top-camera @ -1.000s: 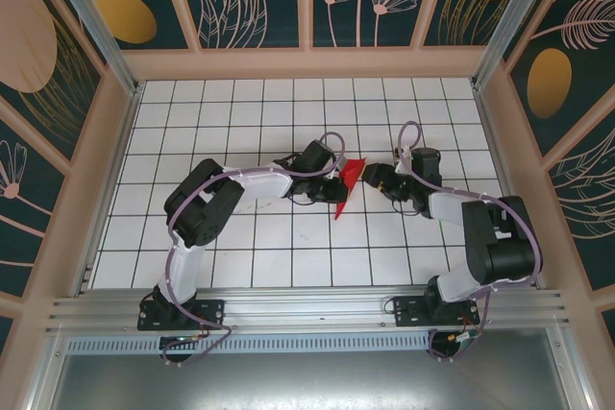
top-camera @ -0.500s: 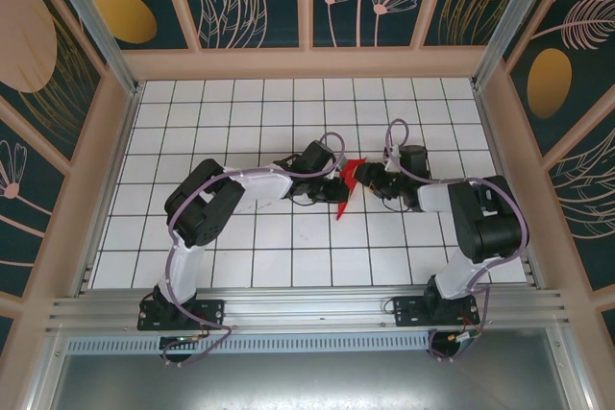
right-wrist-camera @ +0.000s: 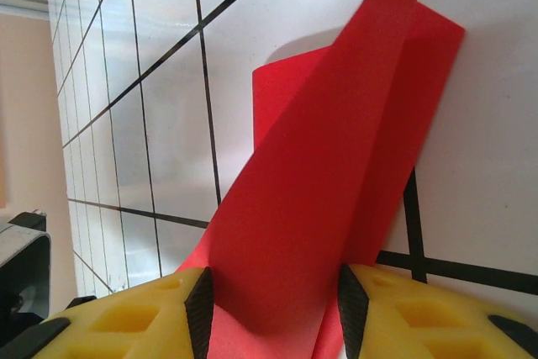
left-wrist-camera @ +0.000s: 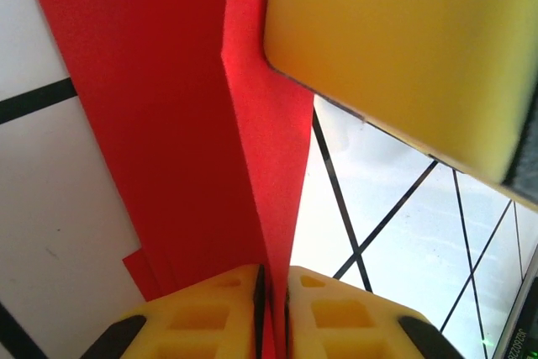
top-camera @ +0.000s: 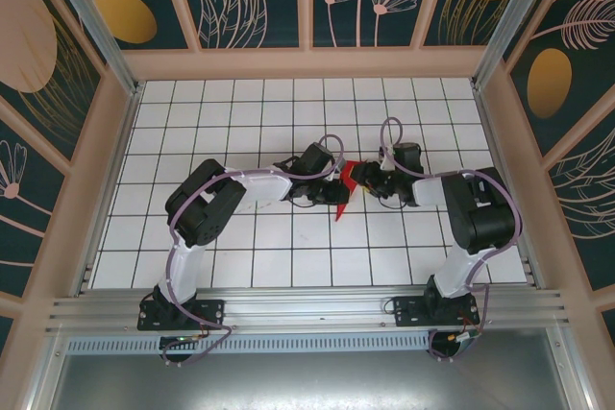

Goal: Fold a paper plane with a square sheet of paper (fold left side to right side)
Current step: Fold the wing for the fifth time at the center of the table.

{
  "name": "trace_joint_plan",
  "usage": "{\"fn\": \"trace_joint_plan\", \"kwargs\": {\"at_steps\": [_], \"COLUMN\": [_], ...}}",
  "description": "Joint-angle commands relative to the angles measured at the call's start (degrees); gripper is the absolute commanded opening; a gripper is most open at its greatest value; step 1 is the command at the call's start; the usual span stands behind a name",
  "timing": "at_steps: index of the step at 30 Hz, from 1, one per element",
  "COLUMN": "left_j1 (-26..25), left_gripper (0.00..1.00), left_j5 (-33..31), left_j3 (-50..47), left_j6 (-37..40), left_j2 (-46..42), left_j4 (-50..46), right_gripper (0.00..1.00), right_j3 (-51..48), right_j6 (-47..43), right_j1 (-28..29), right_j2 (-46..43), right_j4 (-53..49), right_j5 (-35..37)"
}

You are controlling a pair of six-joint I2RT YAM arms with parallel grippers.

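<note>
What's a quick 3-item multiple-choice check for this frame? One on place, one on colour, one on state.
1. Where is the red paper?
A. In the middle of the table, between the left gripper and the right gripper
B. In the far left corner
C. On the front rail

2. What colour are the gripper fingers?
A. Blue
B. Yellow
C. Green

3. What is the left gripper doing?
A. Wide open and empty
B. Shut on nothing
C. Shut on a fold of the red paper

Answers:
1 A: the top view shows the paper between both grippers on the middle tiles.
2 B: both wrist views show yellow fingers.
3 C: the left wrist view shows its fingers pinched together with paper between them.
</note>
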Motion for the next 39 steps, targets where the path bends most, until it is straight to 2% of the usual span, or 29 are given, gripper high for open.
{"fn": "trace_joint_plan", "kwargs": {"at_steps": [1,8,17,26,29,31,34,39], "left_j1": [0.11,0.1,0.78,3.81,6.07,7.05,7.13,7.14], "left_gripper": [0.19,0.26,0.45,0.58,0.58,0.54,0.5,0.45], "left_j5": [1.55,1.54,1.49,3.22,5.1,7.29,10.22,10.85], "left_j3": [-0.74,-1.23,-2.83,-6.94,-9.12,-9.25,-7.46,-4.63], "left_j6": [-1.06,-1.05,-0.94,-1.45,-2.98,-4.02,-5.05,-5.8], "left_j2": [1.48,0.72,-2.96,-8.68,-10.01,-9.24,-6.59,-2.5], "left_j4": [2.4,2.91,3.8,6.25,9.39,11.63,13.97,14.44], "right_gripper": [0.46,0.46,0.45,0.45,0.45,0.45,0.45,0.45], "right_j3": [1.38,1.84,2.41,2.54,2.54,2.54,2.58,2.84], "right_j6": [-0.05,-0.81,-1.65,-1.95,-2.05,-2.11,-2.14,-2.4], "right_j1": [0.28,0.33,0.27,0.11,0.15,0.13,0.08,0.02], "right_j2": [1.58,2.43,2.76,2.71,2.6,2.6,2.6,2.59], "right_j4": [-2.09,-3.69,-5.49,-5.7,-5.85,-5.93,-5.96,-6.36], "right_j5": [1.11,1.62,2.05,1.76,1.8,1.79,1.59,1.36]}}
